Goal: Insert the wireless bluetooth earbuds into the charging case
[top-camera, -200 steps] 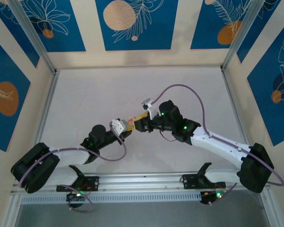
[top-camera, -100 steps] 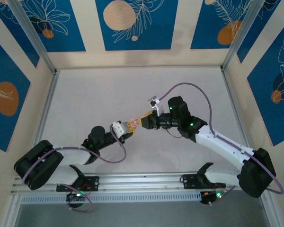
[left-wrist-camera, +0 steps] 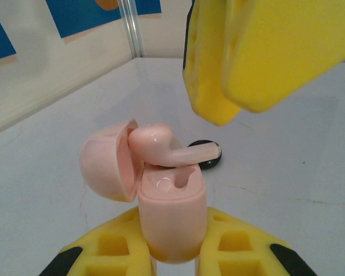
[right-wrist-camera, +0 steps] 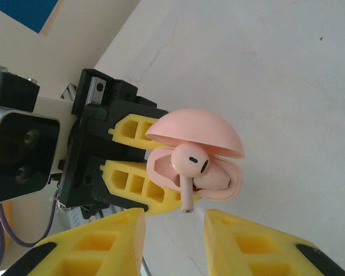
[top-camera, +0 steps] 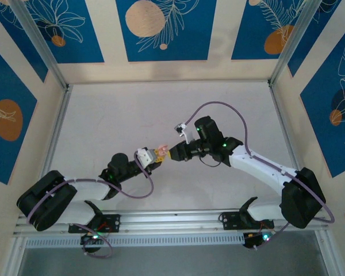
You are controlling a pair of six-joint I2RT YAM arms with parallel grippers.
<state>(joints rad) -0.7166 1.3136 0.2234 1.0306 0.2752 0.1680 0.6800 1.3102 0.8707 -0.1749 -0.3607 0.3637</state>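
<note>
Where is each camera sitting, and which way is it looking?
Top external: above and behind the arms, looking down on the table; both arms show, the left gripper and right gripper close together mid-table.
Left wrist: on the left arm, looking forward along its fingers clamped on the charging case, pink earbud lying across the top.
Right wrist: on the right arm, looking past its own open fingers at the charging case.
Shared: both wrist views see charging case and pink earbud, from opposite sides.

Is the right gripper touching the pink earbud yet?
Apart. Left wrist view shows table between the right gripper and the pink earbud resting on the charging case.
</note>
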